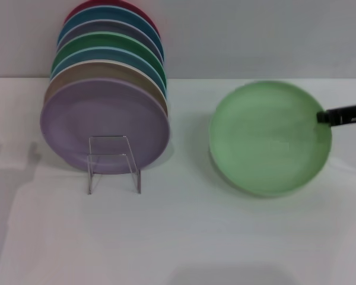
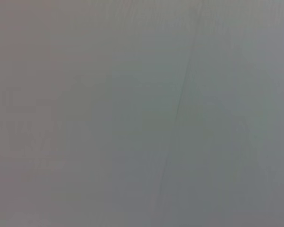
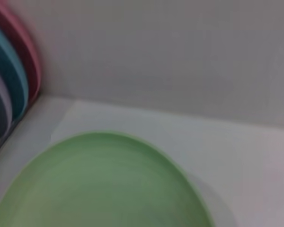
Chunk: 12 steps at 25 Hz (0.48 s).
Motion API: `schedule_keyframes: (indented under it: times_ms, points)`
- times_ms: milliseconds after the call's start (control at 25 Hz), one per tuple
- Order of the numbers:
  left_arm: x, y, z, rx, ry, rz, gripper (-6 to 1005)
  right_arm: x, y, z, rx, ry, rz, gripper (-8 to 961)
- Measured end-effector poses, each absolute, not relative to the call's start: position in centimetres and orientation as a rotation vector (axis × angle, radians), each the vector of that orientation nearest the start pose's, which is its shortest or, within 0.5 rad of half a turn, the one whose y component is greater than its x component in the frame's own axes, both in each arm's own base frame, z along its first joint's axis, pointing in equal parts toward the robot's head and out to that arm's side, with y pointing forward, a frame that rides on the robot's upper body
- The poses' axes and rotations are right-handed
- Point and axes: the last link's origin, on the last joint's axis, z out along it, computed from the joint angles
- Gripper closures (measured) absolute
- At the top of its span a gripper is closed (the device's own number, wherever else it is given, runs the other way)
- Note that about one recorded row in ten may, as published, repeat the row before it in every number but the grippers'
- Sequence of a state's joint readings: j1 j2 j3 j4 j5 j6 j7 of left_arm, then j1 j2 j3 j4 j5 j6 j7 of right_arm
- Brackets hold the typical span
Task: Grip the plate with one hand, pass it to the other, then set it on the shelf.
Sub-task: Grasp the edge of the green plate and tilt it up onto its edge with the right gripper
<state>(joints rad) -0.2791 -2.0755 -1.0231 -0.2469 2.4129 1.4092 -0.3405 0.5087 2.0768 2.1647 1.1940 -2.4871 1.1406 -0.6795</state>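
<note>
Plate (image 1: 270,136) tilted up off table (image 1: 184,237), right of shelf (image 1: 114,163); right gripper (image 1: 326,116) pinched shut on its right rim. Left arm unseen, so handover goes leftward across the table.

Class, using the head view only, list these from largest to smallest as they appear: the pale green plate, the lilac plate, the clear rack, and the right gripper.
1. Lilac plate and pale green plate: look about equal, so no ranking between them.
2. Clear rack.
3. Right gripper, only partly in view at the plate's rim.
</note>
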Motion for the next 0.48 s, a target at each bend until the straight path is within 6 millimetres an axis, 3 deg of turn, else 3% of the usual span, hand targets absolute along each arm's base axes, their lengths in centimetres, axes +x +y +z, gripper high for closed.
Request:
schedule_keyframes:
  times_ms: [480]
  points:
    - [-33.0,29.0,1.7,-1.381,-0.573,-1.011,217,25.7,40.9,7.7,-2.019,0.917,0.234,934]
